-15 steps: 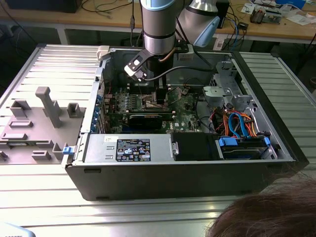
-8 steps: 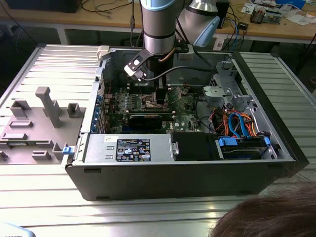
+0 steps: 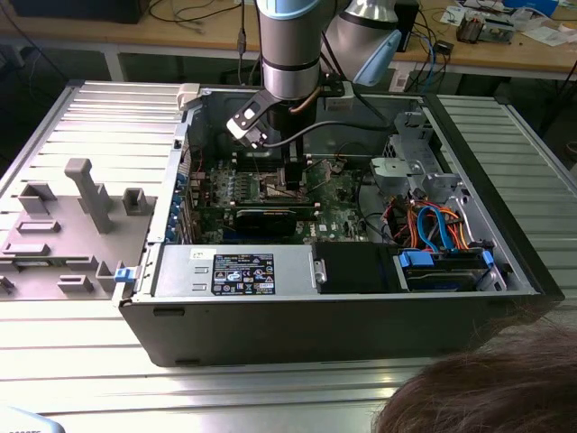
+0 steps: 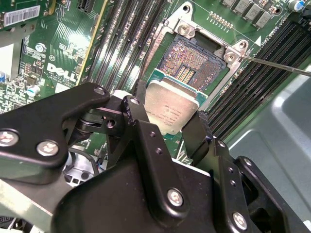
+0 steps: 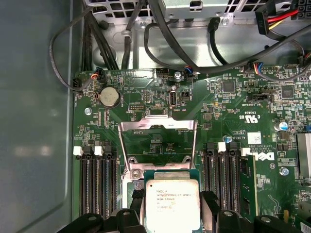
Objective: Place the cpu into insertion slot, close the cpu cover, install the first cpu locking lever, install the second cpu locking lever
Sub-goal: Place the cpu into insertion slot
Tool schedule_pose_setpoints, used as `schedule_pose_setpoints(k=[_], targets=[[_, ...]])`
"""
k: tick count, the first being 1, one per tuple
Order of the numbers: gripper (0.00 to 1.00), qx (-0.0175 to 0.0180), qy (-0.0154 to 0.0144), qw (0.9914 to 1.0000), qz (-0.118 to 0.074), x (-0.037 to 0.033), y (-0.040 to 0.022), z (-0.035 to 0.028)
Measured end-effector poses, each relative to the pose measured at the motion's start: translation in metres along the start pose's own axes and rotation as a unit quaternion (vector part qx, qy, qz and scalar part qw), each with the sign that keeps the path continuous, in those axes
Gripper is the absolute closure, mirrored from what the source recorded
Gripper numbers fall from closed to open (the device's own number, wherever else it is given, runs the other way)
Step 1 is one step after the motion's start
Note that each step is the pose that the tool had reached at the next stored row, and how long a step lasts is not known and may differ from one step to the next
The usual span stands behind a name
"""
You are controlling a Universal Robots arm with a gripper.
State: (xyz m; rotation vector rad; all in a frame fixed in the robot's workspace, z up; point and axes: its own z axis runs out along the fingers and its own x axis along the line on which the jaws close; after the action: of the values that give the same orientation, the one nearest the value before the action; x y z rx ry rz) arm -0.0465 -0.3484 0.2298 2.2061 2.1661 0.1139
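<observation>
— Where was the gripper (image 3: pixel 291 178)?
— Down inside the open case (image 3: pixel 315 325), which lay on its side on the slatted bench (image 3: pixel 90 379). The arm (image 3: pixel 288 45) came down from above, over the green board (image 3: pixel 343 194).

— And the fingers (image 4: pixel 132 112)?
— Closed on the cpu (image 4: pixel 172 109), one black finger on each of two opposite edges, its metal face toward both wrist cameras. (The gap between them was no wider than the chip.)

— Was the cpu in the slot (image 4: pixel 194 60)?
— Not seated. In the second wrist view it hung over one corner of the slot, and most of the gold contact field lay uncovered. Whether it touched the rim I could not tell.

— The cover (image 5: pixel 158 124)?
— Swung open. In the first wrist view it stood up on the side of the slot away from the gripper, with the board showing through its window.

— Any lever (image 4: pixel 277 65)?
— One thin rod angled out from a corner of the slot, over the memory slots (image 4: pixel 257 87).

— What else?
— Memory slots flanked the slot on both sides. A coin battery (image 5: pixel 109 97) sat past the cover, and black cables (image 5: pixel 170 34) crossed beyond the board's edge. On the bench at the exterior view's left lay a grey tray (image 3: pixel 63 234) of moulded shapes, close beside the case. A person's hair (image 3: pixel 487 388) showed nearest the camera, at the exterior view's right.
</observation>
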Motion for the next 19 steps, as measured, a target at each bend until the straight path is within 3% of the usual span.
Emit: schedule_pose_setpoints(k=[19], targets=[[0.45,-0.0001,-0.0005,0.99998,0.006,0.0000,0.0000,0.0001]])
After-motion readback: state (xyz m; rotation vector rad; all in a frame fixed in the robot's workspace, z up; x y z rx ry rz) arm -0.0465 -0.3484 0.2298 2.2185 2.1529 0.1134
